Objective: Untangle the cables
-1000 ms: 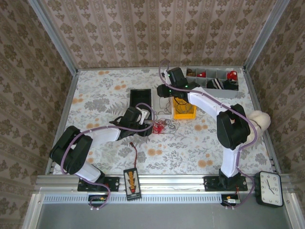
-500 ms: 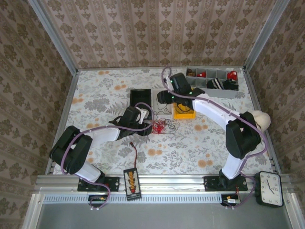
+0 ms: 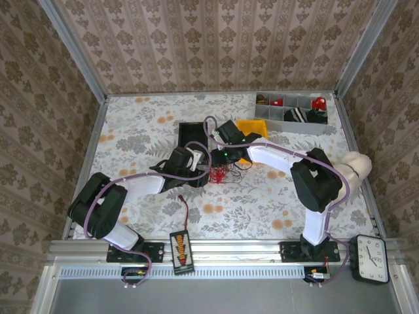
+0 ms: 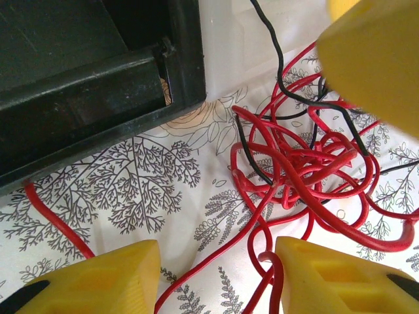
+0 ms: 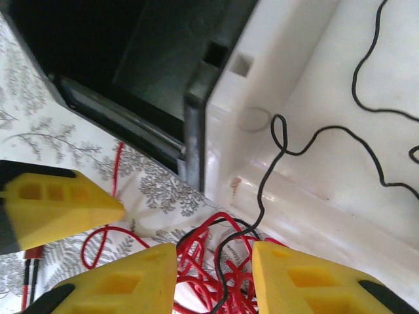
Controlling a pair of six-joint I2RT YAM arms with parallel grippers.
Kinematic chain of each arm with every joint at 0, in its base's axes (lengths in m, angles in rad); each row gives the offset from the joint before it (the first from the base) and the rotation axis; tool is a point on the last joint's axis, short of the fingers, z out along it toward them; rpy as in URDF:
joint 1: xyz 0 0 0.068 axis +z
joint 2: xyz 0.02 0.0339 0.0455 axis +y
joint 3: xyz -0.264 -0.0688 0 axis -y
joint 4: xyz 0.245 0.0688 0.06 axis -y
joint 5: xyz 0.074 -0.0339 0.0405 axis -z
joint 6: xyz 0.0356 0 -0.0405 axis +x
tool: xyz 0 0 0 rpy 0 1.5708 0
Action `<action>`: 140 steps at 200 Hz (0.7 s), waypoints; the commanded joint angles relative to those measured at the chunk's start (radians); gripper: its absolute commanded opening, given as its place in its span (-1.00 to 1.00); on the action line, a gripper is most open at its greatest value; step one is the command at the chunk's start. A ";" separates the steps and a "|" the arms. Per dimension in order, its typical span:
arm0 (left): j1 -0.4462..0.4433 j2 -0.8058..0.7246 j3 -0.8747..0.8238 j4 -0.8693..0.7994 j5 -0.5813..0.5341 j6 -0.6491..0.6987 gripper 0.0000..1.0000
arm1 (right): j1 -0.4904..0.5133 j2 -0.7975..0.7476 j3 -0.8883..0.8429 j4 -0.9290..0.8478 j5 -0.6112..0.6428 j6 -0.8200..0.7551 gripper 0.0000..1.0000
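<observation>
The cables (image 3: 221, 173) are a small tangle of red and black wires on the flowered table (image 3: 144, 131), just below the bins. In the left wrist view the cables (image 4: 308, 157) lie ahead of my left gripper (image 4: 216, 275), which is open with one red strand running between its fingers. My right gripper (image 5: 215, 281) is open too, hovering over the cables (image 5: 216, 268), red loops and a black wire showing between its fingers. In the top view the left gripper (image 3: 205, 168) and right gripper (image 3: 223, 159) face each other across the tangle.
A black bin (image 3: 193, 134) and a white bin (image 5: 327, 131) stand side by side behind the tangle; a black wire trails from the white bin into it. A yellow bin (image 3: 252, 125) and a grey divided tray (image 3: 294, 114) lie further right. An orange-black device (image 3: 181, 248) sits at the near edge.
My right arm has swung left and toward the near edge, from over the white bin down to the cable tangle. The left arm and the tangle have stayed put.
</observation>
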 commanded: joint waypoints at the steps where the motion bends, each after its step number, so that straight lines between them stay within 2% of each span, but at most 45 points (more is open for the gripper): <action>1: 0.007 -0.009 -0.014 0.014 0.011 -0.016 -0.02 | -0.004 0.027 -0.007 -0.032 -0.006 -0.018 -0.32; 77: 0.008 -0.005 -0.012 0.013 0.014 -0.017 -0.02 | -0.001 0.062 -0.028 -0.037 -0.021 -0.012 -0.39; 108: 0.008 0.003 -0.009 0.015 0.017 -0.019 -0.02 | -0.001 0.038 -0.042 -0.013 0.007 -0.010 -0.75; 140: 0.008 0.006 -0.011 0.015 0.019 -0.021 -0.02 | -0.011 -0.031 -0.047 0.005 0.039 -0.014 -0.88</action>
